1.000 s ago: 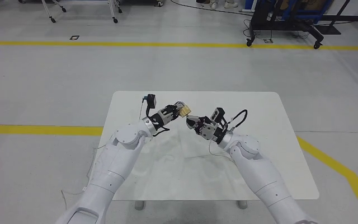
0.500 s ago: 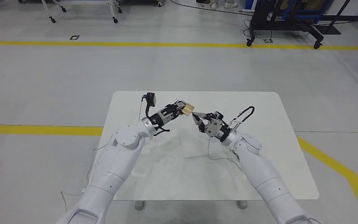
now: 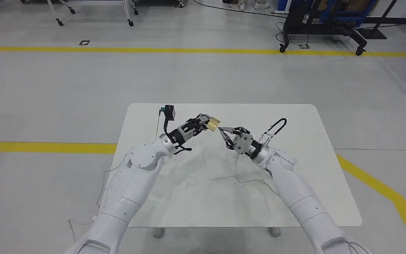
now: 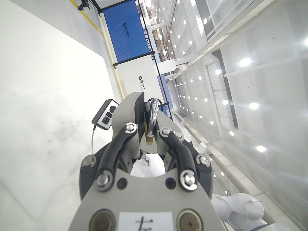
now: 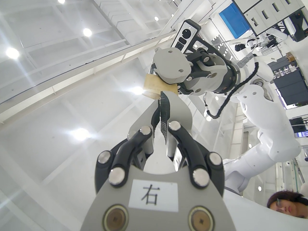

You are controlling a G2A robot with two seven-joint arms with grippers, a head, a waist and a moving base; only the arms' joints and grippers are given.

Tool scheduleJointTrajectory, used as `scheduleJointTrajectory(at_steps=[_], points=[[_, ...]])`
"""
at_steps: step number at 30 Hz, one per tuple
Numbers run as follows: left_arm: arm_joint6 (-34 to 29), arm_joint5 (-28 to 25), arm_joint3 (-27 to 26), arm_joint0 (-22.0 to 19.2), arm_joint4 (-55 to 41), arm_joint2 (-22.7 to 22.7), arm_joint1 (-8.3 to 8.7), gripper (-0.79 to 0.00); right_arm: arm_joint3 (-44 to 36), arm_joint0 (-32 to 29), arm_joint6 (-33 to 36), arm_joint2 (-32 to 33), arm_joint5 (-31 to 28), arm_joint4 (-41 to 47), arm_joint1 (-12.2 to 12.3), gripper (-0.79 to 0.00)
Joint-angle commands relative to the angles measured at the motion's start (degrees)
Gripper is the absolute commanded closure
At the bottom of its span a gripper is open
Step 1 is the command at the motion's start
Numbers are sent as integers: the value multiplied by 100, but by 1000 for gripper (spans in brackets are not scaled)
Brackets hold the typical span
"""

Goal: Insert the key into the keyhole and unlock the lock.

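Observation:
A small brass padlock (image 3: 214, 122) hangs above the white table (image 3: 298, 120), held by its shackle in my left gripper (image 3: 206, 122). In the left wrist view, that gripper (image 4: 144, 103) is shut on the padlock, whose steel shackle (image 4: 153, 114) sticks out between the fingers. My right gripper (image 3: 226, 134) sits just to the right of the lock. In the right wrist view it (image 5: 163, 97) is shut on a black-headed key (image 5: 164, 121). The key's tip points up at the underside of the padlock (image 5: 156, 86) and seems to touch it. I cannot make out the keyhole.
Both grippers meet above the table's far middle part. A black cable (image 3: 276, 127) loops off the right wrist. The left wrist's camera (image 3: 169, 111) juts out toward the far edge. A dark cart (image 3: 323, 25) stands far off on the floor.
The right wrist has turned and its gripper has moved up and a little right, bringing the key up to the padlock. The left gripper with the lock has shifted slightly right.

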Motion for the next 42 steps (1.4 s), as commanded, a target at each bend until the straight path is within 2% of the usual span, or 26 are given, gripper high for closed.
scheduleJointTrajectory(at_steps=[1,8,16,18,22,26,30,31,32,33,34,35,42], points=[[-7,14,0,2,-14,-2,1,0,-24,-16,-12,11,-95,-97,9,-779],[-132,157,37,-33,-90,-12,10,0,-177,-134,-134,221,-388,-282,68,-785],[-187,586,174,-174,224,167,0,0,-986,-742,-530,1062,-1211,-658,268,-785],[-124,838,252,-247,513,295,-10,0,-1304,-986,-779,1309,-1418,-744,313,-785],[-286,1269,351,-431,1259,742,-50,0,-1800,-1317,-1058,1521,-1375,-818,359,-785],[-293,1632,503,-644,2314,1259,-100,0,-1851,-1350,-1091,1532,-1368,-818,361,-785],[-459,1780,639,-765,2606,1539,-162,0,-1851,-1350,-1091,1532,-1368,-818,361,-785],[-536,1801,688,-804,2662,1590,-173,-22,-1851,-1350,-1091,1532,-1368,-818,361,-785],[-617,1830,742,-847,2766,1655,-182,-114,-1851,-1350,-1091,1532,-1368,-818,361,-785],[-658,1846,785,-887,2851,1706,-192,-351,-1851,-1350,-1091,1532,-1368,-818,361,-785],[-693,1850,826,-923,2958,1764,-201,-462,-1851,-1350,-1091,1532,-1368,-818,361,-785],[-715,1823,846,-949,3021,1806,-211,-785,-1851,-1350,-1091,1532,-1368,-818,361,-785],[-626,1507,895,-986,2887,1730,-230,-785,-1851,-1350,-1091,1532,-1368,-818,361,-785]])
